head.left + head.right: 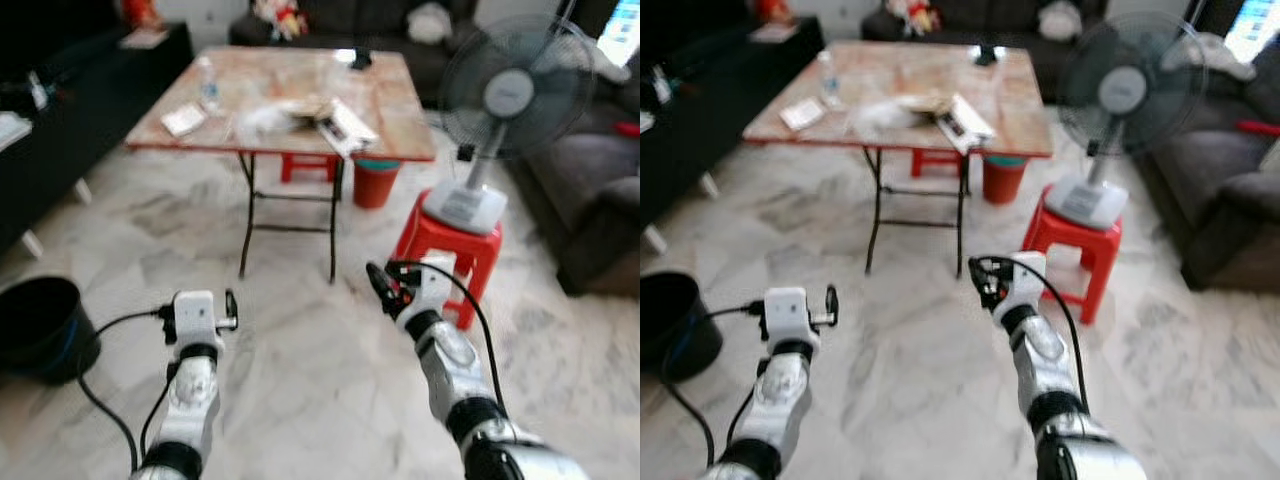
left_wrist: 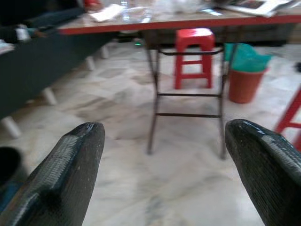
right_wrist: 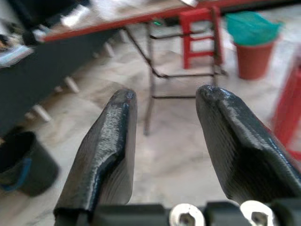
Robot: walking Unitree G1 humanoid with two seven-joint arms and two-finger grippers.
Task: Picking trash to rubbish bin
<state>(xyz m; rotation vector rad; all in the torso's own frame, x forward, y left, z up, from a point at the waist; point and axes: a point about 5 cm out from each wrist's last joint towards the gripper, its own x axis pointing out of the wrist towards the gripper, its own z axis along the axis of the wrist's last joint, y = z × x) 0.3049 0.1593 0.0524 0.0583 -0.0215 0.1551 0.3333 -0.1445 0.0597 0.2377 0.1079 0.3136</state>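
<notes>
- Standing ahead on the marble floor (image 1: 300, 380) is a folding counter (image 1: 390, 120), with crumpled white trash (image 1: 265, 118), papers and a clear bottle (image 1: 208, 88) on top.
- The black rubbish bin (image 1: 40, 325) sits on the floor, far left, well apart from the counter.
- Left hand (image 2: 164, 155) hovers over the floor, fingers spread wide, empty.
- Right hand (image 3: 164, 141) likewise open, holding nothing, near a red stool (image 1: 450, 250) bearing a fan (image 1: 505, 95).

Whole scene blurred; clutter on tabletop (image 1: 390, 110) too soft to identify. Black rubbish bin (image 1: 40, 325) cut by left edge; sofa (image 1: 590, 190) cut right.
</notes>
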